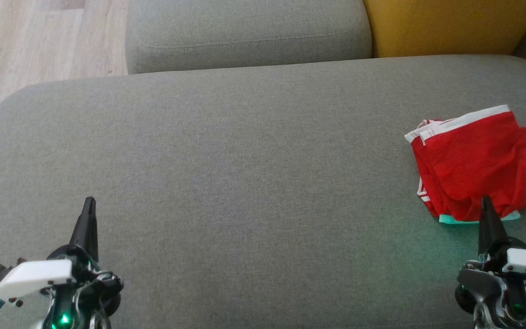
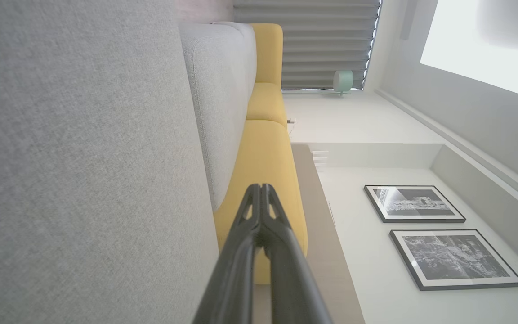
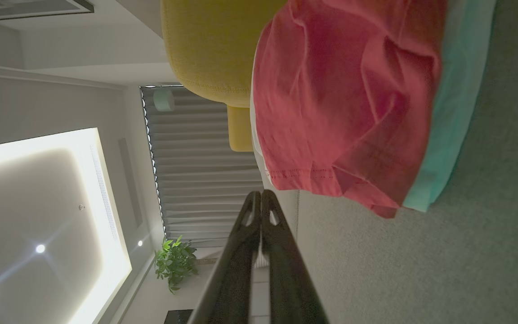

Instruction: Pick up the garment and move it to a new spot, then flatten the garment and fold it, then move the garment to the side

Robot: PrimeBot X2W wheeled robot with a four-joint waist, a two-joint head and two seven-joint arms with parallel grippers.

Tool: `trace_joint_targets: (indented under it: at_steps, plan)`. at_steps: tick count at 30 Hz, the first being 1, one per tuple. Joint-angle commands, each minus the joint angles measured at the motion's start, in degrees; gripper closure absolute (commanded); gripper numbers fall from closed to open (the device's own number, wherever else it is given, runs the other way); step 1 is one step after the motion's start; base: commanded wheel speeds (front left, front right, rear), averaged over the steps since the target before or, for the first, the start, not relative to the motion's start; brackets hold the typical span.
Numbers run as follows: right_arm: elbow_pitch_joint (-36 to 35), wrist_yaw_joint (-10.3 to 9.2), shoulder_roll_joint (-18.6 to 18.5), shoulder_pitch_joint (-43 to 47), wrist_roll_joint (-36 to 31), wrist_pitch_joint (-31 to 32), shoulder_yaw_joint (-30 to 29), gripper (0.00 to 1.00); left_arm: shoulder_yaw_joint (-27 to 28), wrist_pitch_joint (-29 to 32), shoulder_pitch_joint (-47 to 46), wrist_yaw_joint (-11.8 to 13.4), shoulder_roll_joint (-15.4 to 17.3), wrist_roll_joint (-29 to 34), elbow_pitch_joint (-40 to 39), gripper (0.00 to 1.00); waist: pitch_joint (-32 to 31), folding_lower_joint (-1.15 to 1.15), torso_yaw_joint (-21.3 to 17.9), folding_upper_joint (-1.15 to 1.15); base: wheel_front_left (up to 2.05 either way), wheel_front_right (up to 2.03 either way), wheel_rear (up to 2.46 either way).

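Right gripper (image 1: 486,204), in the head view, has its two dark fingers pressed together and carries nothing. The garment (image 1: 477,160), red with white trim, lies on the grey sofa seat (image 1: 244,173) just ahead of its tip; whether tip and cloth touch I cannot tell. Left gripper (image 1: 89,205) is likewise pinched shut and bare, with the cloth well apart, far to its right. In the left wrist view the left gripper (image 2: 261,191) shows its fingers meeting at the tips, with a yellow cushion (image 2: 263,171) beyond them. In the right wrist view the right gripper (image 3: 261,198) is closed on nothing, and the garment (image 3: 344,103) sits just past its tip in stacked layers with a pale mint edge underneath. By my reading the bundle looks folded, if loosely, and set at the seat's right end, so little seems left. No box or basket is involved; the seat itself bears the cloth.
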Motion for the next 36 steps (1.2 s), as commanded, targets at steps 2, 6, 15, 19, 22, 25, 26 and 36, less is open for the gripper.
trace_joint_targets:
  at_steps: [2,6,15,19,22,25,26,36]
  plan:
    - [-2.34,0.21,-0.25,-3.18,0.39,0.33,1.16,1.0,1.94,0.52,-3.05,-0.42,0.61,-0.3,-1.52,1.0,0.0,0.0,0.0,0.0,0.0,0.0,0.0]
    - [-2.34,0.21,-0.25,-3.18,0.39,0.33,1.16,1.0,1.97,0.54,-3.05,-0.42,0.59,-0.27,-1.52,1.0,0.0,0.0,0.0,0.0,0.0,0.0,0.0]
    - [-2.34,0.21,-0.25,-3.18,0.39,0.33,1.16,1.0,2.04,0.6,-3.06,-0.42,0.54,-0.22,-1.52,1.0,0.0,0.0,0.0,0.0,0.0,0.0,0.0]
    - [-2.34,0.21,-0.25,-3.18,0.39,0.33,1.17,1.0,2.06,0.62,-3.06,-0.42,0.53,-0.2,-1.52,1.0,0.0,0.0,0.0,0.0,0.0,0.0,0.0]
    - [-2.34,0.21,-0.25,-3.18,0.39,0.33,1.17,1.0,2.08,0.63,-3.06,-0.42,0.51,-0.18,-1.52,1.0,0.0,0.0,0.0,0.0,0.0,0.0,0.0]
    - [-2.34,0.21,-0.25,-3.18,0.39,0.33,1.17,1.0,2.1,0.65,-3.06,-0.42,0.5,-0.17,-1.52,1.0,0.0,0.0,0.0,0.0,0.0,0.0,0.0]
    - [-2.34,0.21,-0.25,-3.18,0.39,0.33,1.17,1.0,2.11,0.65,-3.06,-0.42,0.5,-0.16,-1.52,1.0,0.0,0.0,0.0,0.0,0.0,0.0,0.0]
    - [-2.34,0.21,-0.25,-3.18,0.39,0.33,1.17,1.0,2.17,0.7,-3.07,-0.42,0.45,-0.11,-1.52,1.0,0.0,0.0,0.0,0.0,0.0,0.0,0.0]
